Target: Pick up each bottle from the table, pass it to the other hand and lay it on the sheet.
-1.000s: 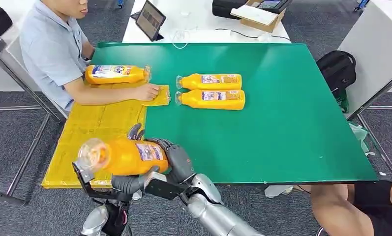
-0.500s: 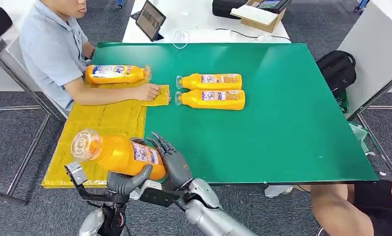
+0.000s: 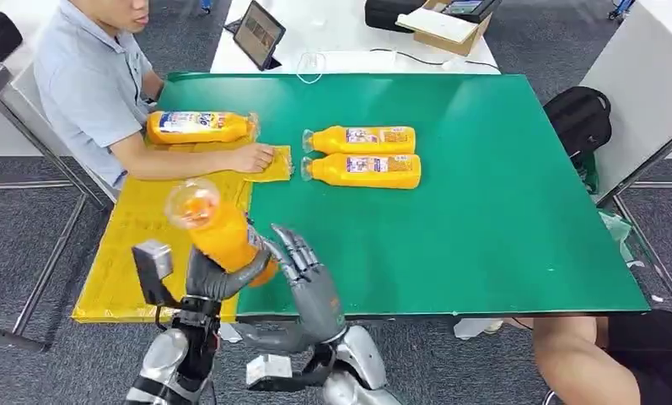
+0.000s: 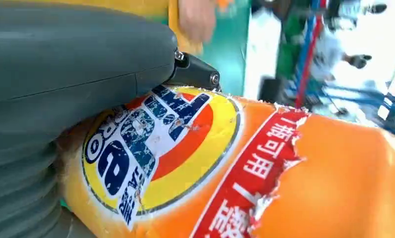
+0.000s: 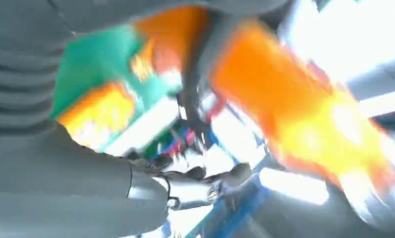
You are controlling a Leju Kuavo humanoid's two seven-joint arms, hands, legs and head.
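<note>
1. My left hand [image 3: 218, 274] grips the bottle [image 3: 218, 232] around its lower body, cap end tilted up over the sheet [image 3: 159, 219].
2. My right hand [image 3: 303, 270] is beside it, fingers spread, holding nothing.
3. The bottle looks full, so probably heavy; its smooth plastic may slip. Mid-body at the label seems the best hold.

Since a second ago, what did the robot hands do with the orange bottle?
The right robot hand let go of the held bottle and opened; the left robot hand now grips it alone and swung it up over the yellow sheet. The other three bottles and the person's hand stayed put.
</note>
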